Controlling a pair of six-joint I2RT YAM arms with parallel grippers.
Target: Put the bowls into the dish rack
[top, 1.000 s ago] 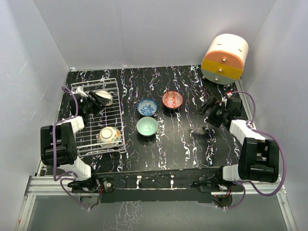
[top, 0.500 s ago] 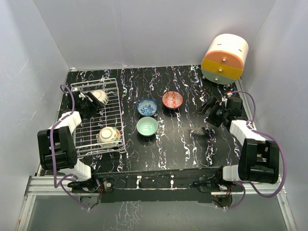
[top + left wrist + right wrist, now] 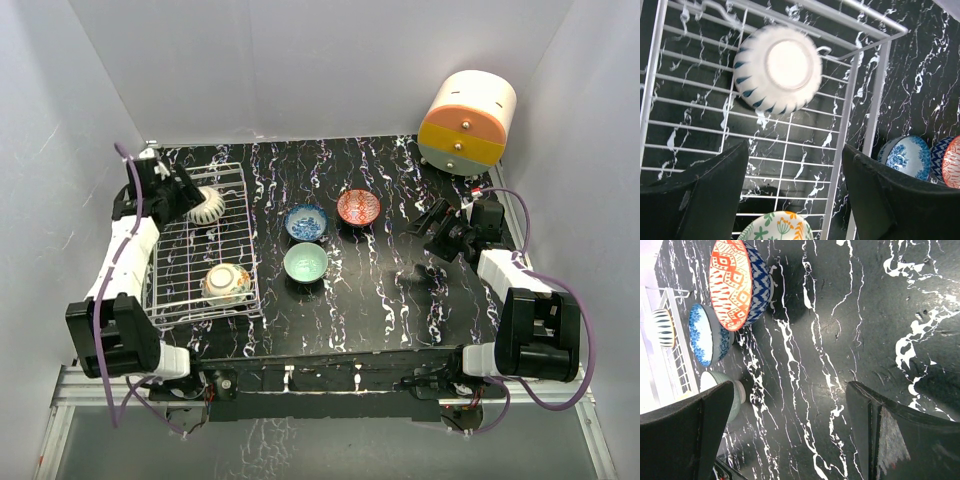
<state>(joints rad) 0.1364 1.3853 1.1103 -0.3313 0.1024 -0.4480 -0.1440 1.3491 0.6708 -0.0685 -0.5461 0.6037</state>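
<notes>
The white wire dish rack (image 3: pixel 250 240) stands at the left. Inside it, a white bowl with dark teardrop marks (image 3: pixel 207 206) (image 3: pixel 778 68) lies upside down at the far end, and a leaf-patterned bowl (image 3: pixel 227 283) (image 3: pixel 775 227) sits at the near end. My left gripper (image 3: pixel 183 195) (image 3: pixel 795 147) hovers open above the rack, holding nothing. On the table to the right of the rack sit a blue bowl (image 3: pixel 306 222) (image 3: pixel 707 342), a red bowl (image 3: pixel 358 207) (image 3: pixel 735 285) and a mint bowl (image 3: pixel 305 262) (image 3: pixel 732 395). My right gripper (image 3: pixel 440 222) (image 3: pixel 790 385) is open over bare table, right of the red bowl.
A round orange-and-cream drawer unit (image 3: pixel 467 122) stands at the back right corner. White walls close in the black marbled table (image 3: pixel 380 300) on three sides. The rack's right wall (image 3: pixel 875 95) stands between the overturned bowl and the blue bowl (image 3: pixel 905 157).
My left gripper opened, let go of the overturned bowl and drew up and back toward the far left corner. The bowl stays in the rack's far end. The right arm barely moved.
</notes>
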